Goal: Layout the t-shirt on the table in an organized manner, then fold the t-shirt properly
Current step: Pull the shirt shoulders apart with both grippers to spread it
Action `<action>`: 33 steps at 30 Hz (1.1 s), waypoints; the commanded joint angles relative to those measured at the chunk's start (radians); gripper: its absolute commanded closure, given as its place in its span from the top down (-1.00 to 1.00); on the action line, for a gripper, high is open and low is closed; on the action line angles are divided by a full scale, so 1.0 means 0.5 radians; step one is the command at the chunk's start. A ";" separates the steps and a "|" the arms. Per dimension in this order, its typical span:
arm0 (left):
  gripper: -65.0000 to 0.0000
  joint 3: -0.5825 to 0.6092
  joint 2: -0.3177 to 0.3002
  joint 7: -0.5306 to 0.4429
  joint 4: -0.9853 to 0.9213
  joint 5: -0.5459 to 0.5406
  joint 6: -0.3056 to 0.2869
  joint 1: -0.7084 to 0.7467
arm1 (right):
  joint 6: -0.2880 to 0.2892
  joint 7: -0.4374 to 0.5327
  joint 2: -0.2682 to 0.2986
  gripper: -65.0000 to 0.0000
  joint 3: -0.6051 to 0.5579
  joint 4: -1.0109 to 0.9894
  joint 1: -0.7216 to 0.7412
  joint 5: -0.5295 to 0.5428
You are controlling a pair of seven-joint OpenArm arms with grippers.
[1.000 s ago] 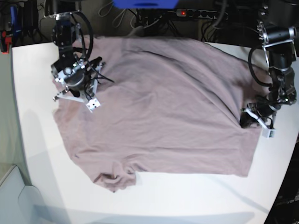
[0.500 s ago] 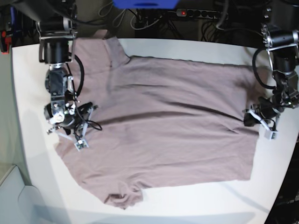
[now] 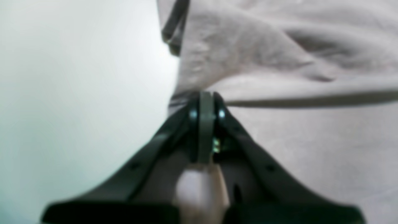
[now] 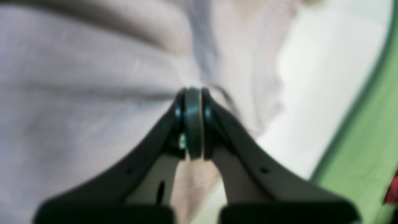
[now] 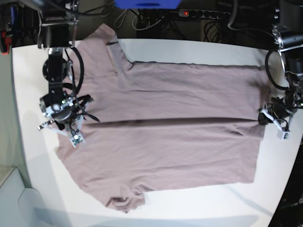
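Roughly, you're mid-layout: nearest the base camera the plain dusty mauve cotton t-shirt (image 5: 165,142) has a bunched sleeve (image 5: 125,201) at the front edge of the flat matte white table (image 5: 189,201), not smoothed. Further in, the body is spread wide across the tabletop, with one long crease (image 5: 180,122) running side to side through the middle. At that crease line your right gripper (image 5: 64,124), at the base view's left, has its jaws pressed together on the shirt's edge; the right wrist view shows cloth pinched at the tips. Your left gripper (image 5: 273,117), at the base view's right, is likewise clamped on the opposite edge, fabric caught between the closed jaws in the left wrist view. Both wrist views are blurry, so how deep the bite goes can't be told. Farthest back, the other sleeve (image 5: 102,40) reaches past the table's rear edge. Judging by this: spreading mostly done, crease and sleeves left, no proper fold made yet.
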 commanded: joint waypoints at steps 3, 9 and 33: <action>-1.00 0.000 -0.055 0.131 0.002 -0.114 0.041 0.041 | 0.011 -0.046 0.013 -1.00 -0.001 0.336 -0.114 0.002; -1.00 0.000 -0.137 0.407 0.361 -0.489 0.041 0.262 | 0.011 -0.074 0.000 -1.00 0.002 0.572 -0.445 0.011; -1.00 -0.663 -0.061 0.800 1.267 -0.593 0.047 0.928 | 0.011 0.070 -0.061 -1.00 -0.001 0.394 -0.666 0.014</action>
